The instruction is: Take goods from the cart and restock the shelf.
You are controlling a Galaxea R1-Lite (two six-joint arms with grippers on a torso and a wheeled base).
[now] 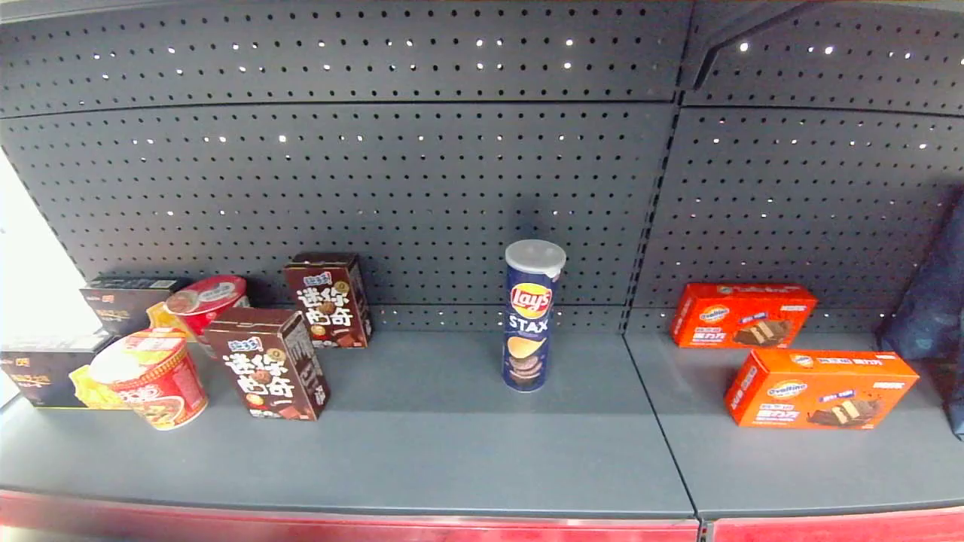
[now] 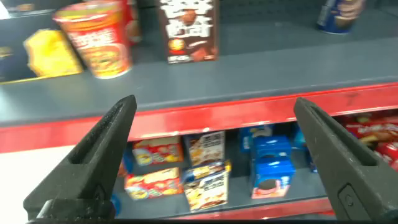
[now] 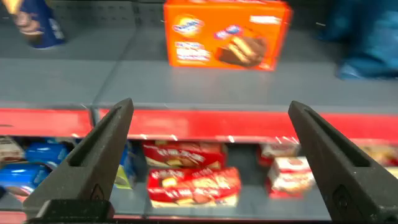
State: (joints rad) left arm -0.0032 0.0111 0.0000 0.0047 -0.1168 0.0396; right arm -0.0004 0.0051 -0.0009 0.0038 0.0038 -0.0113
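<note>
Looking at the shelf (image 1: 452, 444), I'd say it's only partly stocked. A blue chip can (image 1: 530, 316) stands upright near the middle, well apart from everything else. To its left are two brown boxes (image 1: 271, 361), upright, one behind the other, then two noodle cups (image 1: 151, 376), both upright, and some black boxes (image 1: 45, 369) at the far end. On the right section sit two orange boxes (image 1: 817, 388).

The left hand (image 2: 214, 104) and right hand (image 3: 211, 106) are both spread wide, with nothing in them, in front of the shelf's red front edge (image 1: 339, 519). So my guess is the next item has to come off the cart, and there are plenty of bare gaps left to fill.

The shelf is grey, with a dark pegboard back panel (image 1: 376, 188). The lower shelf (image 2: 205, 174) below is packed with goods.
</note>
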